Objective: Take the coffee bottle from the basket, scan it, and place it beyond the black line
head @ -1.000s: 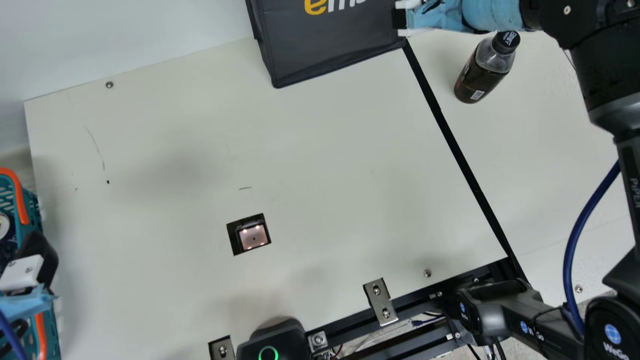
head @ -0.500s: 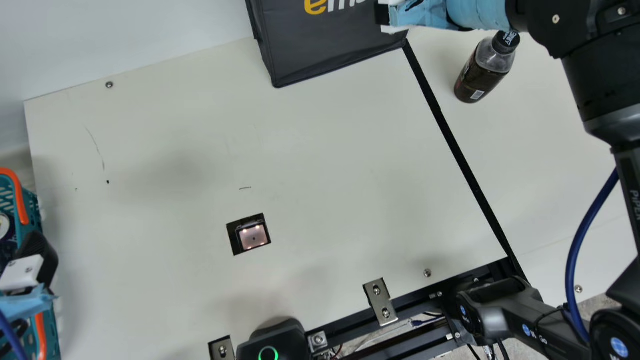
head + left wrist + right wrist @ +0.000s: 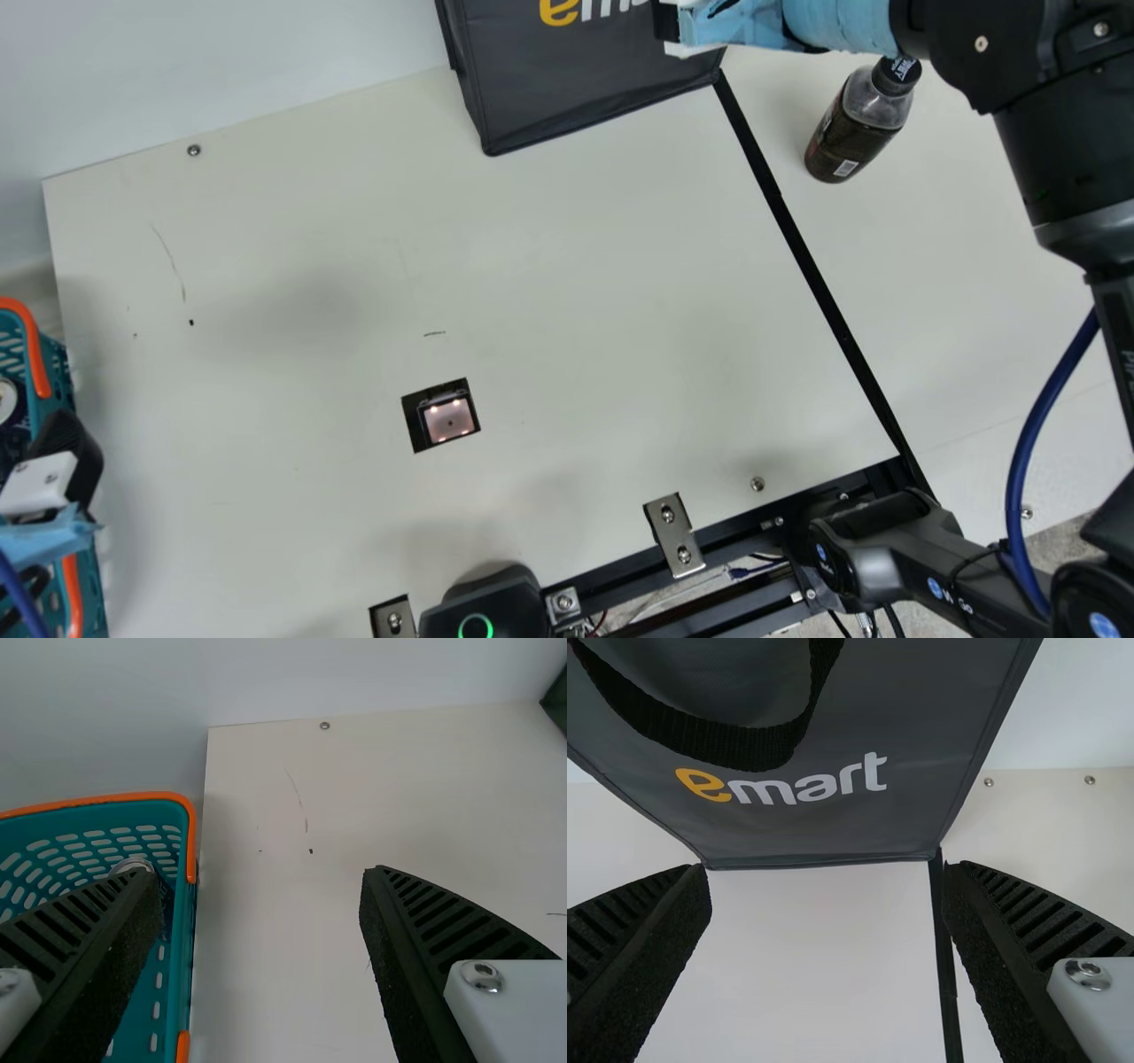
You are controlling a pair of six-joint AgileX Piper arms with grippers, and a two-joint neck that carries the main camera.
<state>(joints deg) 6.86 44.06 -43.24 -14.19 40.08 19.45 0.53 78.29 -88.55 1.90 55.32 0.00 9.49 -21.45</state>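
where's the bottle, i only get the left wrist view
Observer: In the main view, the bottle is across the black line from the scanner.
Operator: is the right hand holding anything
Observer: No, the right wrist view shows the right hand open, with nothing in it.
Operator: and where is that hand
Observer: In the main view it overlaps the right side of the gray bag; I can't tell if they touch.
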